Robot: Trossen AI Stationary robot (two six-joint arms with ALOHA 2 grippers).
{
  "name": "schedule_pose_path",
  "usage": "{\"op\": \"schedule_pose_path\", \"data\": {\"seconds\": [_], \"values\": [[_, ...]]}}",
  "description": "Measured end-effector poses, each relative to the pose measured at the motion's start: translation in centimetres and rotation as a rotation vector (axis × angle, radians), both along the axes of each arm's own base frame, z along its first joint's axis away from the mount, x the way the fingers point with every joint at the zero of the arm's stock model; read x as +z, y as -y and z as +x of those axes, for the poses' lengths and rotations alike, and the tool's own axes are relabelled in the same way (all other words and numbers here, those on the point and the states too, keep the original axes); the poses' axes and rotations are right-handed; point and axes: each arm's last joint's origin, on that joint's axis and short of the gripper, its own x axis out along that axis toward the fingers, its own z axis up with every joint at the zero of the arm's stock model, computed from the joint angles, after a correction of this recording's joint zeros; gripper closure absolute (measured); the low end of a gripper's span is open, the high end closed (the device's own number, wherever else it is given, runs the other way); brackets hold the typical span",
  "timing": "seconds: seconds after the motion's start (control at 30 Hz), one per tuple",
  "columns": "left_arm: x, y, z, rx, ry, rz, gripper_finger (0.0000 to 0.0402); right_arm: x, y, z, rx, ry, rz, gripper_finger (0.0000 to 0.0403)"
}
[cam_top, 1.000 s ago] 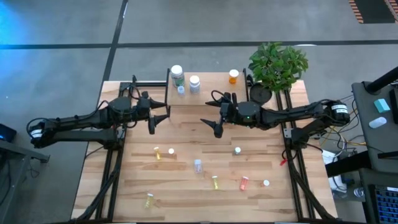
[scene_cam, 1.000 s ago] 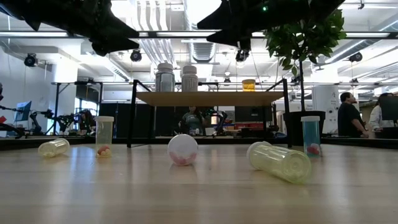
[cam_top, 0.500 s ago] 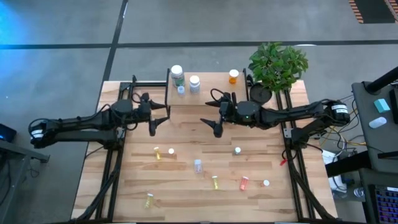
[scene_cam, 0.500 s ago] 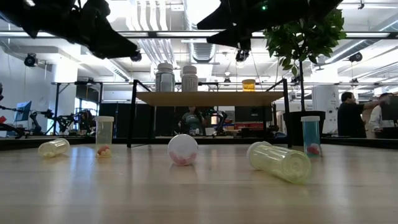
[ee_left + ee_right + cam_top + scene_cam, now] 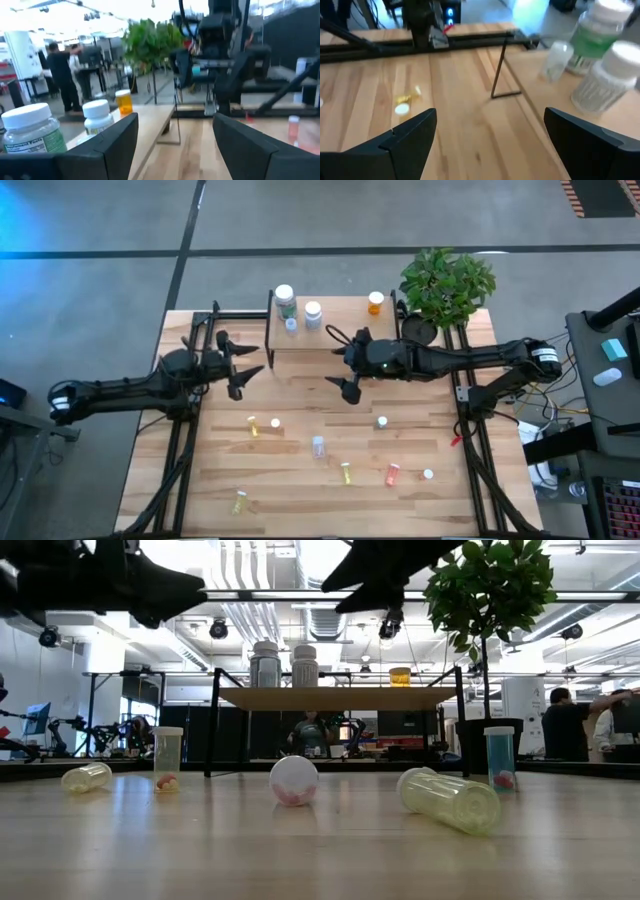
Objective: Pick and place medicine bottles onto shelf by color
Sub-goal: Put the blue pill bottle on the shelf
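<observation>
Medicine bottles (image 5: 318,445) lie scattered on my worktop (image 5: 300,490); left claw (image 5: 240,370) and right claw (image 5: 345,375) both hover open, empty, near the shelf (image 5: 340,315).

A robotics lab — exposed silver ceiling ducts (image 5: 240,570) and strip lights overhead, grey concrete floor (image 5: 300,215), a black metal-framed wooden worktable (image 5: 300,470), distant robot arms (image 5: 70,730) on benches, people standing (image 5: 562,725) at workstations — an open industrial hall.
</observation>
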Motion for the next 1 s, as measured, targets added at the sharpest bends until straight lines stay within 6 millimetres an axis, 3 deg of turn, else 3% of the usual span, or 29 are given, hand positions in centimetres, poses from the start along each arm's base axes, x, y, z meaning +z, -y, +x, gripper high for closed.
{"op": "schedule_pose_path", "data": {"seconds": [0.2, 0.37, 0.6, 1.0], "values": [[-0.8, 0.0, -0.1, -0.002, 0.032, 0.001, 0.0162, -0.8, -1.1, -0.3, 0.035, -0.081, 0.059, 0.0044], [-1.0, -0.1, 0.2, -0.002, 0.013, -0.006, 0.0162, -1.7, -2.0, -0.7, 0.151, -0.152, 0.218, 0.0044], [-0.9, -0.1, 0.4, -0.002, 0.007, -0.008, 0.0162, -2.7, -3.2, -1.3, 0.157, -0.268, 0.296, 0.0044], [-1.2, -0.2, 0.6, -0.002, -0.016, -0.015, 0.0162, -6.3, -4.3, -3.5, -0.039, -0.666, 0.479, 0.0073]]}}
